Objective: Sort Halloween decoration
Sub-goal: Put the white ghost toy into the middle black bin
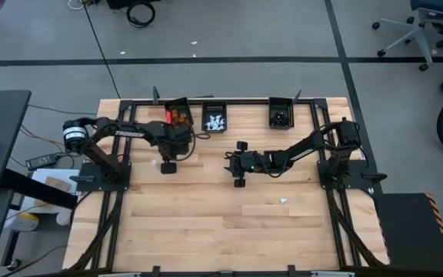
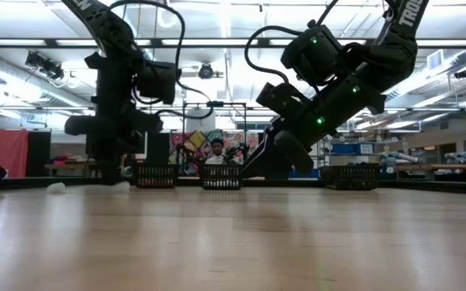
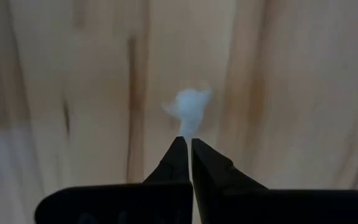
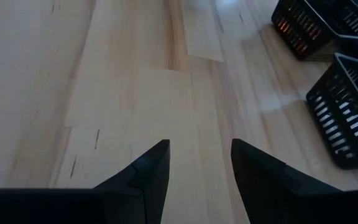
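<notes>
While loose on the table by left claw [image 3: 186,147], white trinket [image 3: 189,109], orientation unclear

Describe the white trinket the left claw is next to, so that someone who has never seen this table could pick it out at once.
Start at the pale wooden table and find the three small black rectangular bins along its far edge. Just in front of the leftmost bin, the left claw is shut next to a tiny white ghost-like trinket. Unlike the other white trinket nearer the right arm, this one is right by dark fingertips.
</notes>
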Controlling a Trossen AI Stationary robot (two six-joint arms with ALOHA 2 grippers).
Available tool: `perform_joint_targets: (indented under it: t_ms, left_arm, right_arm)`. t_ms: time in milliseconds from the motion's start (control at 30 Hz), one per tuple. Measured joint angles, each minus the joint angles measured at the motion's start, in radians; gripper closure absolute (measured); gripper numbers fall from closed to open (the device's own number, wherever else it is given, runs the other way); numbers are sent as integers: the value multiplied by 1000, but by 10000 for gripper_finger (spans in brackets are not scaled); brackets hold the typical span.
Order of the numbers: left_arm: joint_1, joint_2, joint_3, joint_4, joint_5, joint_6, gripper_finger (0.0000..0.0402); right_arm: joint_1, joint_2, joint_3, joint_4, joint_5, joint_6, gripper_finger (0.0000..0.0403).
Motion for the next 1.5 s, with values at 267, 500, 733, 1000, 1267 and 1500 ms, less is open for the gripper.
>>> perform_joint_targets:
  t_ms: [267,500,733,1000,1267,1500]
  left_arm:
    - [-68,0,0,134,21,0,401]
    - [-104,0,0,132,-10,-38,401]
    - [-148,-2,0,55,-197,-106,401]
    - [-152,17,-86,180,-184,-160,401]
    - [-172,23,-92,324,-177,-169,402]
    - [-181,26,-92,413,-88,-181,401]
  right_arm:
    - [0,0,0,17,-14,10,227]
    - [0,0,0,60,-98,60,227]
    - [0,0,0,140,-135,101,227]
    - [17,0,28,136,-135,106,227]
    - [16,0,31,163,-131,106,227]
    - [11,0,31,173,-98,108,227]
